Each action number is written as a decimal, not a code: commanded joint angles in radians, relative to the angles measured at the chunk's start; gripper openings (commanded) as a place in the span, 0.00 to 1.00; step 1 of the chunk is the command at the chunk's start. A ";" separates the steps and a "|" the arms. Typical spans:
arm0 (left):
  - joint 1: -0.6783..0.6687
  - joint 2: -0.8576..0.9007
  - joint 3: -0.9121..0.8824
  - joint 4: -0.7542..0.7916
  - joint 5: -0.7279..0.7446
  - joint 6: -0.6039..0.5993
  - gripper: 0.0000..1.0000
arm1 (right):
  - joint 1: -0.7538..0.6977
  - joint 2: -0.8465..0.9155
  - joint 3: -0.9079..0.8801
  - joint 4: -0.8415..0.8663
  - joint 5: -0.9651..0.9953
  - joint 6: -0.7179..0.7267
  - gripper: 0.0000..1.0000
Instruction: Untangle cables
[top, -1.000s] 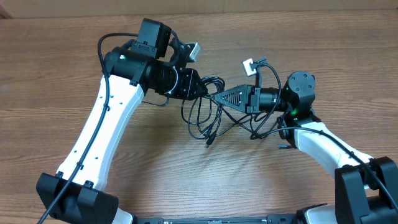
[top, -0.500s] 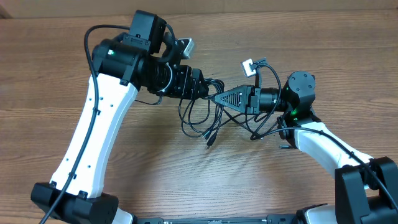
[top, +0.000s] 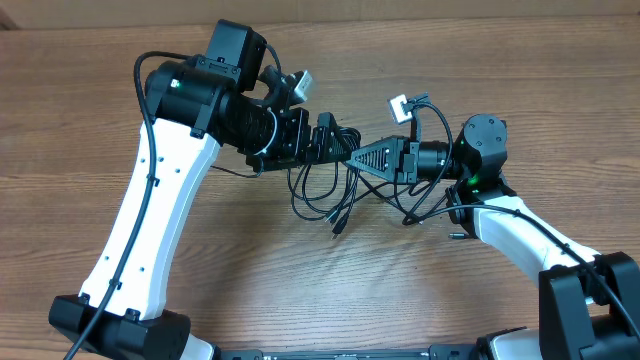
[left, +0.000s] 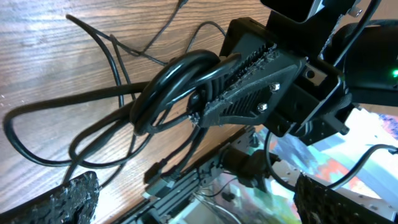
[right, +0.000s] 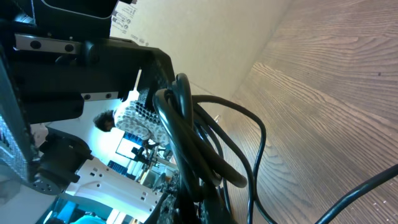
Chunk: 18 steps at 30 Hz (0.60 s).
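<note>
Black cables (top: 318, 196) hung in a loose tangle of loops above the wooden bench (top: 80, 120) between the two arms. The right tool (top: 352, 158) was closed tight on a bunch of those loops, its tips pointing toward the left arm. The left tool (top: 327, 139) stood spread wide and held nothing, just beside the pinched bunch. In the left wrist view its fingertips (left: 78, 196) sat well apart, one at either side of the cables.
</note>
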 joint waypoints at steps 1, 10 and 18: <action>0.001 0.000 0.021 0.000 0.032 -0.037 1.00 | -0.001 -0.006 0.003 0.012 0.002 -0.008 0.04; -0.018 0.000 0.001 0.026 -0.217 -0.257 1.00 | -0.001 -0.006 0.003 0.012 0.002 -0.008 0.04; -0.106 0.000 0.001 0.122 -0.312 -0.384 1.00 | -0.003 -0.006 0.003 0.012 0.006 -0.008 0.04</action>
